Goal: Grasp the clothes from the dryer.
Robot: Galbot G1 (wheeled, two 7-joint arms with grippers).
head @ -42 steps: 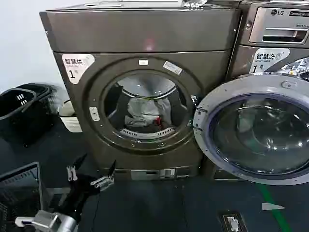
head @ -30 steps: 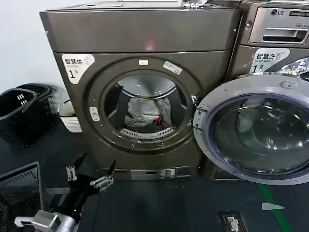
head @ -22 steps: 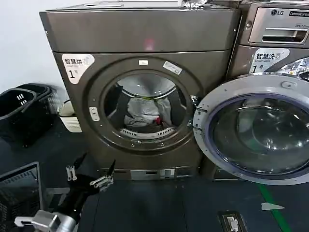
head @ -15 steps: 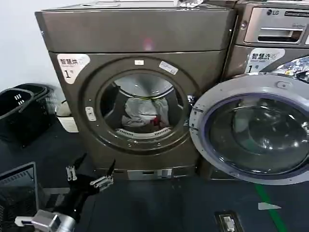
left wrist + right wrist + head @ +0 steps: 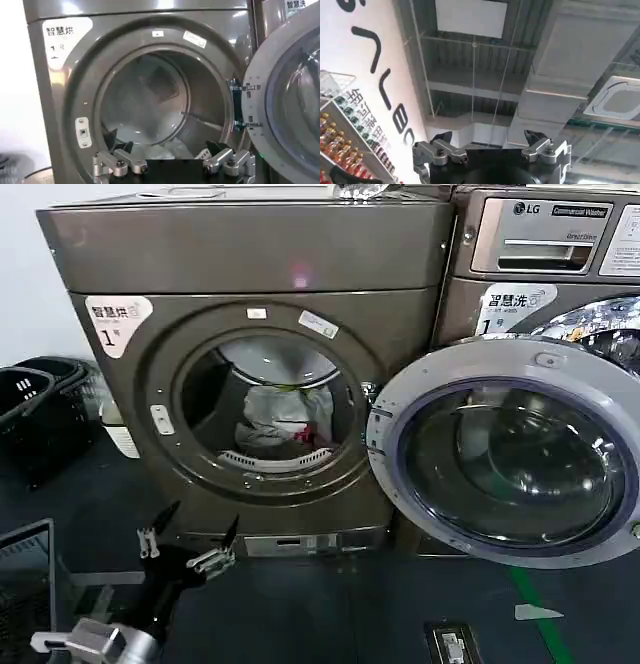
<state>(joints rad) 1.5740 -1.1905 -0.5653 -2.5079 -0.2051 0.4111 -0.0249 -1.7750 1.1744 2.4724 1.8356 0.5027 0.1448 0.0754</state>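
- Dryer (image 5: 250, 294) ahead, glass door (image 5: 505, 454) swung wide to its right.
- Clothes (image 5: 280, 416) piled inside drum, untouched.
- Left end effector (image 5: 187, 546) released, low before dryer.
- Right end effector (image 5: 490, 150) released, aimed at ceiling.

The left gripper (image 5: 187, 545) sits at the lower left of the head view, raised on its dark arm, fingers spread wide and pointing up and forward. In its own wrist view, the right gripper (image 5: 490, 145) points upward with its fingers spread apart, holding nothing.
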